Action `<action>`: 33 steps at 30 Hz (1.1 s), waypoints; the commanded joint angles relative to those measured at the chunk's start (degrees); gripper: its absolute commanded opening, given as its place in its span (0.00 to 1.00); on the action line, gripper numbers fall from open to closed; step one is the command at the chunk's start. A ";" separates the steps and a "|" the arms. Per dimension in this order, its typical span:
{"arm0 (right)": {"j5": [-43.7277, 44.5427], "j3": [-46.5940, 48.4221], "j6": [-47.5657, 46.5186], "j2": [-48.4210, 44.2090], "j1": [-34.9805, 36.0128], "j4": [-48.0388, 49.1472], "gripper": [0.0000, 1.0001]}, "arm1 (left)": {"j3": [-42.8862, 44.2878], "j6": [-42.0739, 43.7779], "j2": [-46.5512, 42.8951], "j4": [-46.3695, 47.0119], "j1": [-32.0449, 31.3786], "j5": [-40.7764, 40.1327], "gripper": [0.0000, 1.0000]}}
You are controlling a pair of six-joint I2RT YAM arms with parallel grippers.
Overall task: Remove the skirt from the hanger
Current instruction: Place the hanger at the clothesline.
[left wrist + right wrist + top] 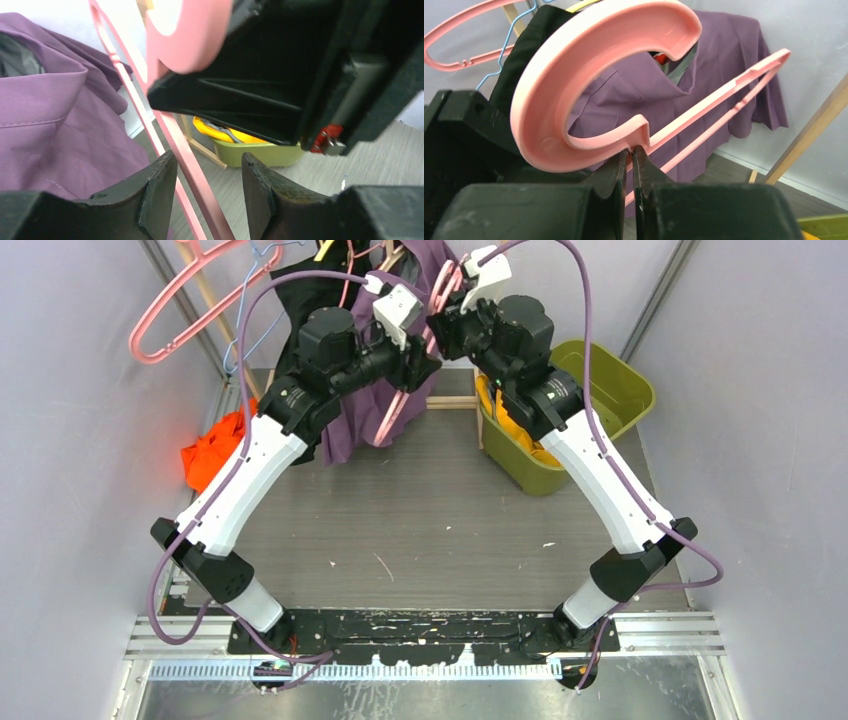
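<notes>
Skirt (352,435) position: report it, says the operator.

Me: The purple skirt hangs at the far end of the table (430,530), between a black garment (300,290) and the green bin (610,390). In my right wrist view the skirt (734,65) lies behind the pink hanger (554,75). I cannot tell whether any part of it is attached to the hanger.

Operator: State the right jaws.

Me: My right gripper (630,150) is closed on the hanger, clamping the thin neck just below the hook. The hook curls up over my fingers. The hanger's bars run away from me, up and to the right.

Operator: State the left jaws.

Me: My left gripper (210,165) stands apart, holding nothing. A hanger (175,140) bar passes through the gap, close to the finger on the skirt (60,125) side. Contact there cannot be confirmed. The other finger is clear of the bar. The body of my right gripper fills the upper part of that view.

Operator: Anything else?

Me: Yellow items sit in the bin (255,152). An orange cloth (210,450) lies at the table's left edge.
</notes>
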 commanded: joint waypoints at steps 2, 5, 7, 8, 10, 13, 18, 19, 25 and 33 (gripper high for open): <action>-0.75 0.11 1.87 -3.47 1.75 2.70 0.01 | 2.13 2.18 -1.13 4.19 0.08 -2.83 0.46; -0.31 -0.61 1.59 -4.38 1.85 2.67 0.01 | 1.04 4.15 -1.79 3.49 0.06 -3.12 0.14; -0.22 -0.72 1.32 -4.79 1.86 2.35 0.01 | 0.26 5.24 -2.15 2.69 0.06 -3.61 0.06; -0.22 -0.72 1.12 -4.97 1.87 2.13 0.01 | -0.33 5.70 -2.32 2.54 0.07 -4.19 0.04; -0.25 -0.78 1.08 -5.23 1.87 1.78 0.01 | -1.81 6.50 -2.76 2.88 0.08 -4.81 0.00; -0.47 -1.25 1.17 -5.69 1.93 1.47 0.01 | -3.59 6.93 -3.44 4.15 0.08 -5.16 0.00; -0.25 -3.95 0.90 -7.92 1.90 1.70 0.31 | -1.08 7.88 -2.78 0.37 0.27 -6.48 0.00; -0.50 -4.80 0.40 -8.68 1.93 1.90 0.41 | -0.08 8.34 -2.37 -1.27 0.24 -7.30 0.00; 1.75 -10.80 -2.39 -14.17 1.93 3.39 0.93 | -1.75 8.31 -4.25 -3.08 0.59 -8.31 0.00; 16.22 -19.33 -8.28 -18.90 1.94 9.62 0.82 | 2.26 7.75 -15.45 -15.23 0.50 -11.50 0.00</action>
